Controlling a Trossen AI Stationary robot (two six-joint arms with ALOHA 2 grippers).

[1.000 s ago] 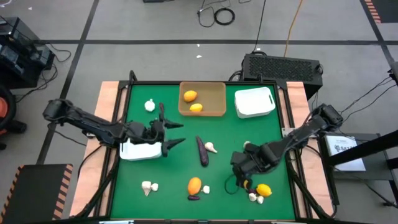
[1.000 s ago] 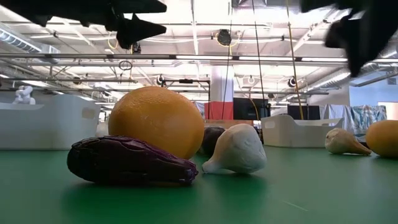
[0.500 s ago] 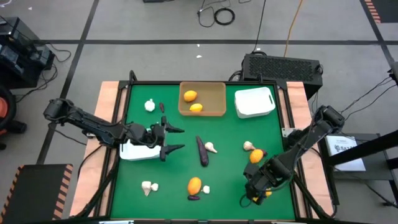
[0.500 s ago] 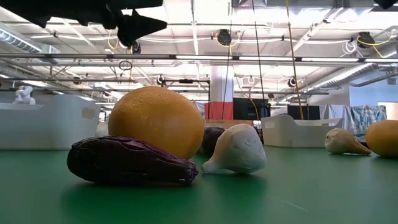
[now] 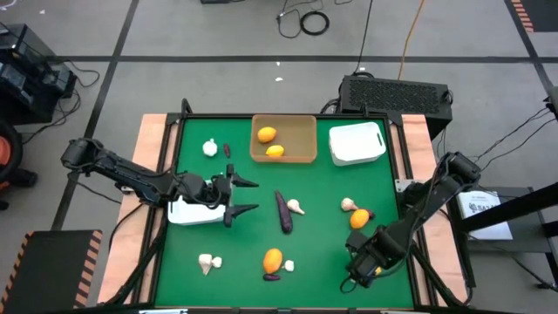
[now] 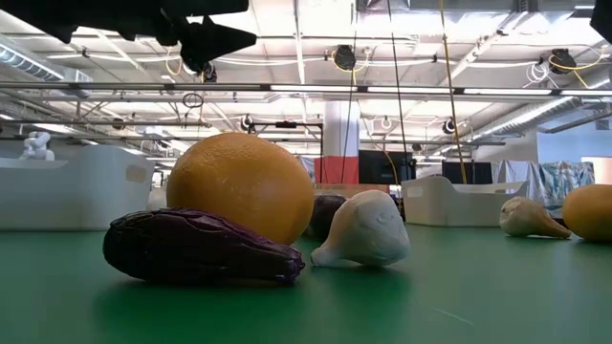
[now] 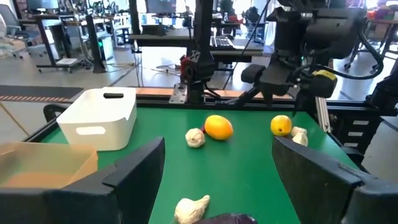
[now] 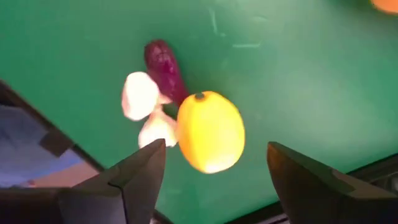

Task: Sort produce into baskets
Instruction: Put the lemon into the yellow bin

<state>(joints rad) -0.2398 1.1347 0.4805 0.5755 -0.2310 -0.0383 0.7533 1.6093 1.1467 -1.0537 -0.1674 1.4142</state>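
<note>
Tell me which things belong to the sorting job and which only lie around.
Job: tan basket, right white basket, left white basket beside left gripper, orange, eggplant, garlic, lemon below right gripper.
Lying about: black box behind table, cables on floor.

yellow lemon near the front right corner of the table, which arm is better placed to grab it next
Right. The right gripper hangs open directly over the yellow lemon, fingers either side. The left gripper is open too, but far across the green table, beside the white basket.
</note>
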